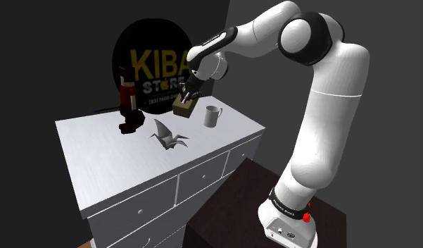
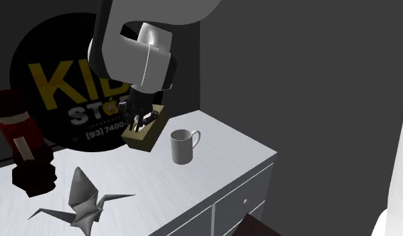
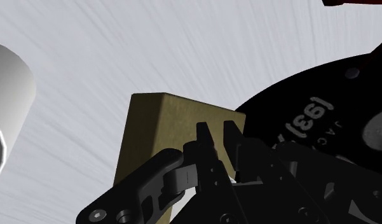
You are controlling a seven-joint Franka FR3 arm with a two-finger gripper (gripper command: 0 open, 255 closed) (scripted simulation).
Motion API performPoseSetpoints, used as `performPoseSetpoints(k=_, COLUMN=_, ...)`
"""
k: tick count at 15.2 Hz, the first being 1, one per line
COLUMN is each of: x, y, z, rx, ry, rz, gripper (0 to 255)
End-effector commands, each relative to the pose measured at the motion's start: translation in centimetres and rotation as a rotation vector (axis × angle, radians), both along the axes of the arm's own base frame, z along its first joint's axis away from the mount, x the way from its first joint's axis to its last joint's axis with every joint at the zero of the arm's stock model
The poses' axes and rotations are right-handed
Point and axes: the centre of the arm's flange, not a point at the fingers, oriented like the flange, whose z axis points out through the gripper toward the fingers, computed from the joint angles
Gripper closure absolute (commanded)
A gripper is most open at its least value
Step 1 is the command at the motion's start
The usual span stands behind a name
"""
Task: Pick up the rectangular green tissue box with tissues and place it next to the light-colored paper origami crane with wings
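The tissue box (image 1: 183, 108) is olive-tan and stands at the back of the white dresser top (image 1: 111, 165), close to the wall sign. My black gripper (image 1: 187, 95) comes down on its top, fingers drawn close together and pinching the white tissue sticking out of it. In the second exterior view the gripper (image 2: 141, 121) covers the top of the box (image 2: 141, 139); I cannot tell whether the box is off the surface. The grey origami crane (image 1: 167, 134) sits nearer the front, wings spread (image 2: 82, 198). In the wrist view the gripper (image 3: 218, 137) is nearly closed.
A grey mug (image 1: 212, 115) stands just beside the box, toward the shoulder view's right (image 2: 183, 145). A red and black figure (image 1: 129, 98) stands left of the crane. A round black "KIBA STORE" sign (image 1: 150, 63) leans on the wall behind. Drawers front the dresser.
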Motion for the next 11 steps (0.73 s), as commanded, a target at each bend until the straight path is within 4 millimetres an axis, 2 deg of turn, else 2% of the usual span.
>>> performPoseSetpoints(k=1, x=0.0, y=-0.1, z=0.0, rx=-0.001, ry=-0.001, rz=-0.002, gripper=255)
performPoseSetpoints(k=2, x=0.0, y=-0.1, z=0.0, rx=-0.001, ry=-0.001, rz=-0.002, gripper=0)
performPoseSetpoints(k=7, x=0.0, y=-0.1, z=0.0, rx=-0.001, ry=-0.001, rz=-0.002, gripper=0)
performPoseSetpoints(k=11, x=-1.8, y=-0.8, z=4.6, rx=-0.001, ry=-0.001, rz=-0.002, gripper=0)
